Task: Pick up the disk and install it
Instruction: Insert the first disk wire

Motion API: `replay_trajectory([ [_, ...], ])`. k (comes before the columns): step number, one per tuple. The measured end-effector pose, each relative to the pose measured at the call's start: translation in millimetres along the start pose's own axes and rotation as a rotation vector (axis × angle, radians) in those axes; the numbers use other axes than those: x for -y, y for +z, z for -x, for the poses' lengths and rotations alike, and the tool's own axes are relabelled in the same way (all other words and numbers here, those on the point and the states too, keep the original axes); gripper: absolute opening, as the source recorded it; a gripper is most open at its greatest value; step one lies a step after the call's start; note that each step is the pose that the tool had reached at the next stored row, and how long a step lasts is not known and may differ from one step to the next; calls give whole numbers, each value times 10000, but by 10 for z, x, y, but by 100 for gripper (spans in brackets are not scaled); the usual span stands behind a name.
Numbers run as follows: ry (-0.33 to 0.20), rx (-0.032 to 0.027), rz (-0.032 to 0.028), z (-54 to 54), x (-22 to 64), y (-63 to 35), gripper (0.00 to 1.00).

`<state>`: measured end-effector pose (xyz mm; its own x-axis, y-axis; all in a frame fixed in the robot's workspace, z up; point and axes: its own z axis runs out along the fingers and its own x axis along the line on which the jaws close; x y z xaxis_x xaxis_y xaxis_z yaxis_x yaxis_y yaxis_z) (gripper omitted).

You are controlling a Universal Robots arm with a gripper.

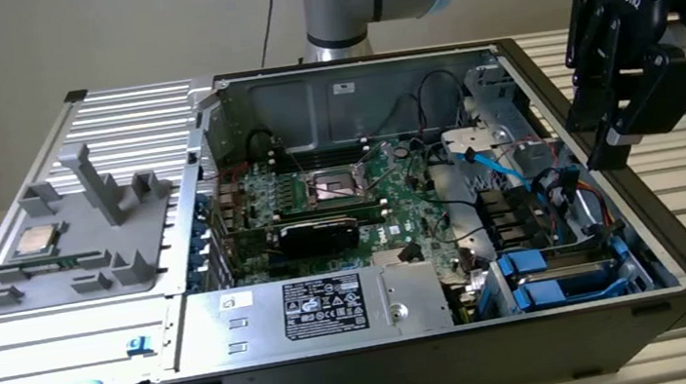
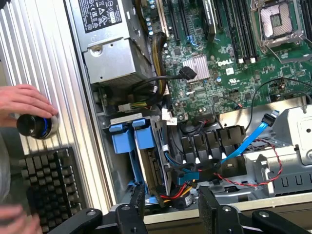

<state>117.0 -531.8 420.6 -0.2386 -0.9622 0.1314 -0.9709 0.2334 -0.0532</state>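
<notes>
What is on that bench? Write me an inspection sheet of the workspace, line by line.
surface: slatted metal table carrying an open computer case.
job's things: disk apparently in its blue carrier in the drive bay, close to the gripper; not held.
clutter: processor chip on a grey fixture tray; keyboard; black knob with a blue ring.
grippers: gripper open, empty, over the case's edge.
cables: blue data cable and red-black twisted wire lying inside the case.
surroundings: a person's hand at the knob; plain wall behind.
</notes>
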Motion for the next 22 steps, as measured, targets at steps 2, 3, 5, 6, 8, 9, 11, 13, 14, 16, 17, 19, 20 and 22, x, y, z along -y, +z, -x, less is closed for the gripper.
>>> replay_trajectory([
  [2, 0, 5, 1, 0, 0, 0, 56],
  [3, 1, 8, 2, 0, 0, 0, 56],
  [5, 1, 12, 3, 0, 0, 0, 56],
  [6, 1, 14, 4, 0, 0, 0, 56],
  [8, 1, 47, 11, -12, 0, 1, 56],
  [9, 5, 129, 31, -28, -2, 4, 56],
  [11, 7, 327, 80, -67, -6, 8, 56],
  [13, 11, 534, 131, -105, -13, 14, 56],
  [14, 14, 637, 156, -123, -16, 15, 56],
  [16, 18, 839, 204, -160, -28, 21, 56],
  [17, 19, 880, 214, -182, -40, 26, 56],
  [19, 20, 908, 220, -236, -64, 43, 56],
  [20, 20, 928, 224, -276, -62, 57, 56],
  [22, 19, 986, 239, -350, -49, 89, 56],
])
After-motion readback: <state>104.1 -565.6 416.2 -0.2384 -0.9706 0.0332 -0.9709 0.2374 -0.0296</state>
